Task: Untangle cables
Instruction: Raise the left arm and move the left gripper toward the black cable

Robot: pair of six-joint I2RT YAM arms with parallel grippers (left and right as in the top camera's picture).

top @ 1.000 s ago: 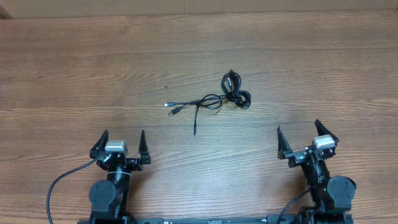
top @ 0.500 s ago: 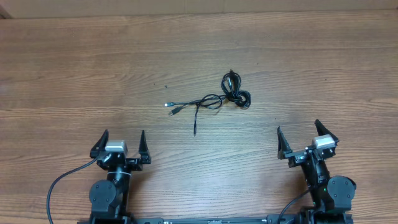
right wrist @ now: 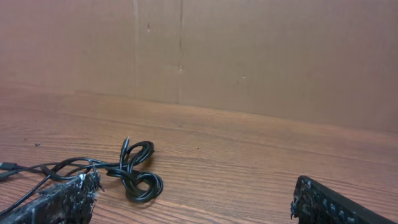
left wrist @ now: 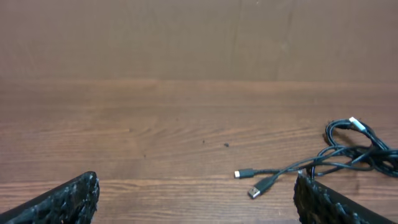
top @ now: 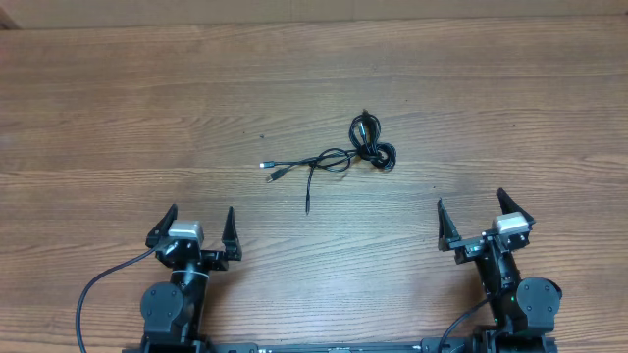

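Note:
The cables lie in one black tangle on the wooden table, past both arms and between them. A knotted coil sits at the tangle's right end, and thin strands run left to two small plug ends. My left gripper is open and empty, near the front edge, well short of the tangle. My right gripper is also open and empty, to the tangle's lower right. The left wrist view has the cables ahead on the right, beyond the open left gripper. In the right wrist view the coil lies ahead on the left of the open right gripper.
A brown cardboard wall stands along the table's far edge and also fills the back of the right wrist view as the same wall. A thick black wire loops from the left arm's base.
My left gripper has shifted slightly to the right. The right gripper and the cables have not moved.

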